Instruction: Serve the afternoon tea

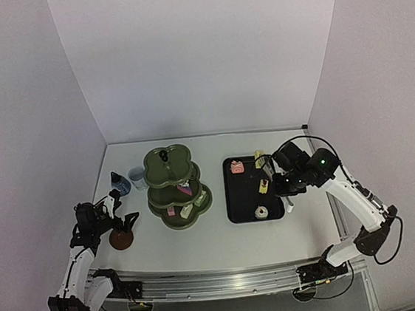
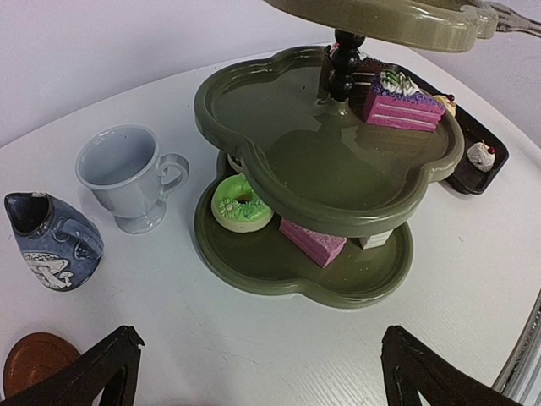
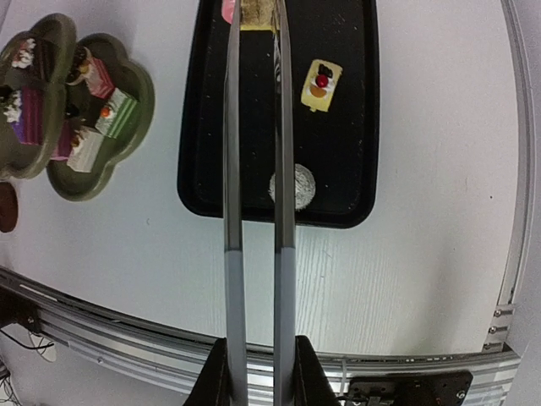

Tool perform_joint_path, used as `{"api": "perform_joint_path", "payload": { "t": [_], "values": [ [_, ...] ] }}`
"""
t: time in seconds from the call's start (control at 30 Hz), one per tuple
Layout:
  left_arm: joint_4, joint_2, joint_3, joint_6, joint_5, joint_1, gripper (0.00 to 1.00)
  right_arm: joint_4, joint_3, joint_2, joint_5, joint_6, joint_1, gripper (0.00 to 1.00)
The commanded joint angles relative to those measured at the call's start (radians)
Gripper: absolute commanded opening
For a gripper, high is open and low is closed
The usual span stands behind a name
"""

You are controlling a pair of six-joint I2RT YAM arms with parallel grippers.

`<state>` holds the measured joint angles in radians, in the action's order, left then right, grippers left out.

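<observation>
White table, right pincer's tongs over tray

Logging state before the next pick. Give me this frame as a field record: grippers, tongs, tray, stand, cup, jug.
left gripper: open, empty, facing the stand
right gripper: shut on tongs
tongs: tips either side of a yellow pastry
tray: four pastries on it
stand: pastries on middle and bottom tiers
cup, jug: upright, left of stand

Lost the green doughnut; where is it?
Left wrist view: the green doughnut sits on the stand's bottom tier, left side, beside a pink cake slice.
</observation>
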<state>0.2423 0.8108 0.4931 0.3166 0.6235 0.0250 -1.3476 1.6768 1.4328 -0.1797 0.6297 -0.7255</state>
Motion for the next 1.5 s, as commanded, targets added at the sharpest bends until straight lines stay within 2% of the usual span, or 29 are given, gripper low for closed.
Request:
{"api": "perform_joint_path", "payload": {
  "t": [0.0,0.13,0.23,0.43,0.57,0.77,1.0,1.13,1.47],
  "values": [
    [-0.034,-0.009,0.016,-0.028,-0.019,-0.004,1.0,-0.106,0.076,-0.013,0.027,-0.098,-0.051,0.0],
    [-0.02,-0.022,0.016,-0.025,-0.022,-0.004,1.0,-0.09,0.119,0.031,0.06,-0.151,-0.225,0.0],
    [-0.016,-0.02,0.02,-0.021,-0.02,-0.004,1.0,-0.083,0.132,0.069,0.117,-0.172,-0.302,0.0],
    [-0.015,-0.007,0.033,-0.017,-0.018,-0.004,1.0,-0.081,0.172,0.144,0.286,-0.198,-0.399,0.0],
    [-0.018,0.0,0.035,-0.014,-0.011,-0.003,1.0,-0.078,0.296,0.24,0.33,-0.228,-0.444,0.0],
    [-0.018,0.003,0.039,-0.012,-0.007,-0.004,1.0,-0.087,0.552,0.442,0.228,-0.34,-0.472,0.0],
    [-0.017,-0.005,0.038,-0.011,-0.003,-0.004,1.0,-0.146,0.784,0.628,0.029,-0.439,-0.473,0.0],
    [-0.015,-0.007,0.036,-0.012,-0.002,-0.004,1.0,-0.137,0.85,0.691,-0.017,-0.472,-0.473,0.0],
    [-0.008,-0.007,0.035,-0.002,-0.001,-0.003,0.99,-0.125,0.872,0.76,-0.127,-0.506,-0.471,0.0]
  ]
}}
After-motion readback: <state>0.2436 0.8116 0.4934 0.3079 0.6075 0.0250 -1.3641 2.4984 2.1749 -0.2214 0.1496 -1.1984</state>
